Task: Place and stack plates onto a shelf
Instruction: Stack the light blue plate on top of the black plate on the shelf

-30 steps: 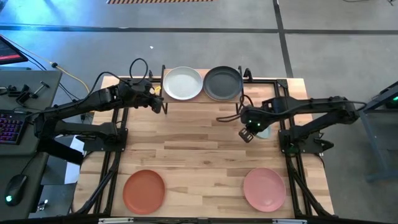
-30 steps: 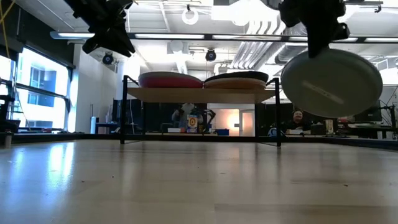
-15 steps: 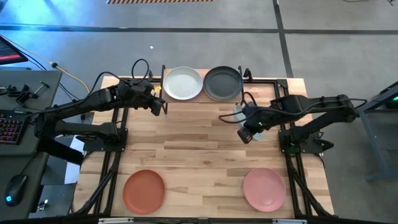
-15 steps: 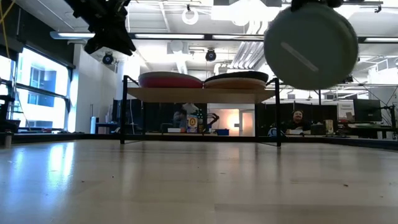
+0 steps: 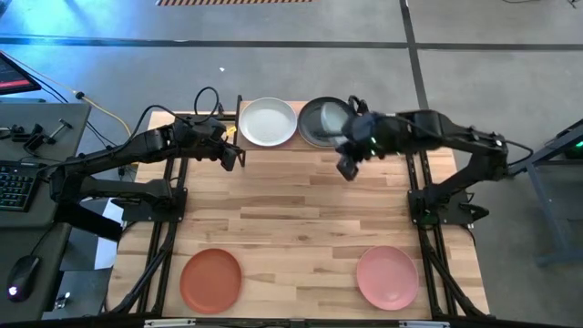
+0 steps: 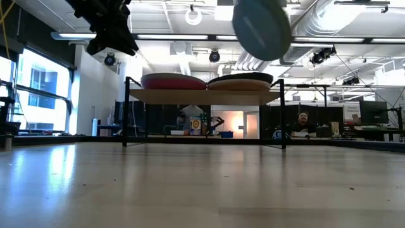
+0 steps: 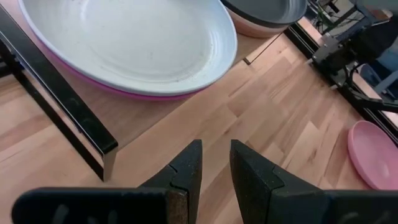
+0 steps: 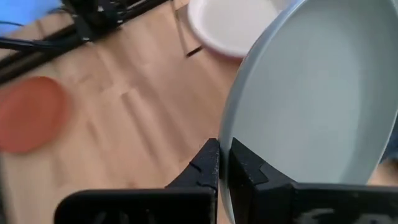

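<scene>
Right gripper (image 8: 222, 163) grips grey-green plate (image 8: 311, 99) above shelf (image 5: 296, 148)

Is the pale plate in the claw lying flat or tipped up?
Tipped up. The right claw pinches the pale grey-green plate by its rim, steeply tilted.

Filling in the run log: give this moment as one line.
right gripper: shut on grey-green plate, above shelf | left gripper: open, empty, beside shelf

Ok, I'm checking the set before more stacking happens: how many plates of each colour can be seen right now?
Pale grey-green round matte plates: 2, one on the wooden shelf at, one held up at
Magenta plate: 1
Charcoal plate: 1
Peach plate: 1
Terracotta orange plate: 1
Pink plate: 1
Total: 7 in view; the stacks may hide more.
</scene>
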You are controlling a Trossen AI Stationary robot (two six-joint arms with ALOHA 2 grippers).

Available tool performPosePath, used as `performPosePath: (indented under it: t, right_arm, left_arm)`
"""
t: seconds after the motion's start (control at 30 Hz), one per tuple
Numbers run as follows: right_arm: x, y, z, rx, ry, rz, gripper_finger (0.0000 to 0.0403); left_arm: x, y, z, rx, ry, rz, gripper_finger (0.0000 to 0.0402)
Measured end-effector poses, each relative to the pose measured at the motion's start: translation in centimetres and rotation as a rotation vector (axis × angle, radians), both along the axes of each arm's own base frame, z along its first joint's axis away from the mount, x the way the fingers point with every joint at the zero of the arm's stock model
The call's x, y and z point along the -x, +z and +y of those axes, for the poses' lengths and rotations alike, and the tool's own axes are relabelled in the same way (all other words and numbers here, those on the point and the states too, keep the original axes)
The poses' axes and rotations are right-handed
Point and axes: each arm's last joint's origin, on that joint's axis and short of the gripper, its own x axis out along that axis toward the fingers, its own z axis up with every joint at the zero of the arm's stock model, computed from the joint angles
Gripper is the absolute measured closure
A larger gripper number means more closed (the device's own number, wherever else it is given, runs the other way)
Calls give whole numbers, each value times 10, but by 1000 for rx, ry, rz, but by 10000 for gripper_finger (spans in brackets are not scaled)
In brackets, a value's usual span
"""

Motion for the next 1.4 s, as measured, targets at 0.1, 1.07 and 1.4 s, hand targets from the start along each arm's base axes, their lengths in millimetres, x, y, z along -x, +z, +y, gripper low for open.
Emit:
performPosePath:
  t: [0.1, 1.07, 1.4]
  right_arm:
    - [-13, 4, -21, 90, 54, 38, 403]
    - [-77, -81, -100, 272, 564, 653, 403]
    - [-76, -83, -102, 307, 538, 693, 383]
  left_arm:
    - [0, 0, 0, 2, 2, -1, 330]
    - [0, 0, 1, -13, 31, 5, 330]
    - [0, 0, 1, -13, 31, 5, 330]
